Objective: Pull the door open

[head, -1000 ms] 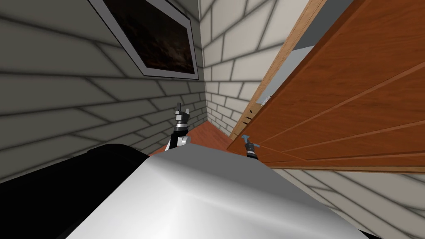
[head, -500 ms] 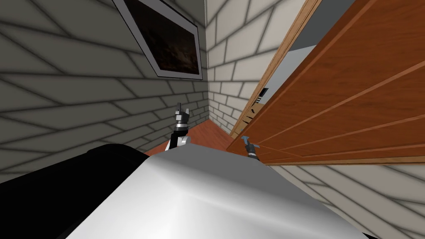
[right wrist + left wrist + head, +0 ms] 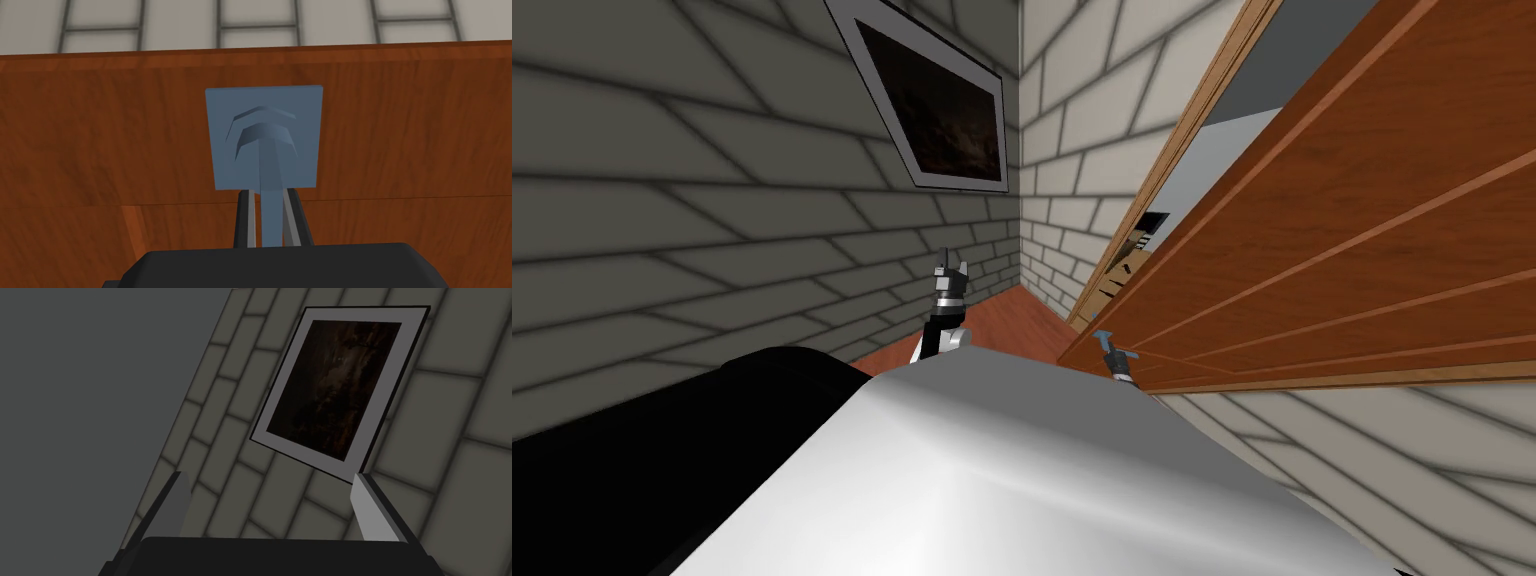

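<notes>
The door (image 3: 1332,260), reddish-brown wood with thin grooves, stands ajar at my right, swung out from its paler frame (image 3: 1202,120). Over the last second the gap (image 3: 1152,230) between the door's edge and that frame has grown wider, and more shows through it. The whole head view has also slid sideways, which is my own turning and not the room's. I judge that the pull is working: the door is part open and the same steady draw should carry it further.

The handle (image 3: 265,135), a blue-grey lever on a square plate, sits near the door's free edge. The right end effector (image 3: 268,195) is drawn narrow and closed on the lever's stem, its fingers (image 3: 246,215) pressing it from both sides, so the grip looks sound.

The left end effector (image 3: 950,270) is raised near the grey brick wall (image 3: 712,200), well apart from the door, its fingers spread wide and holding nothing.
</notes>
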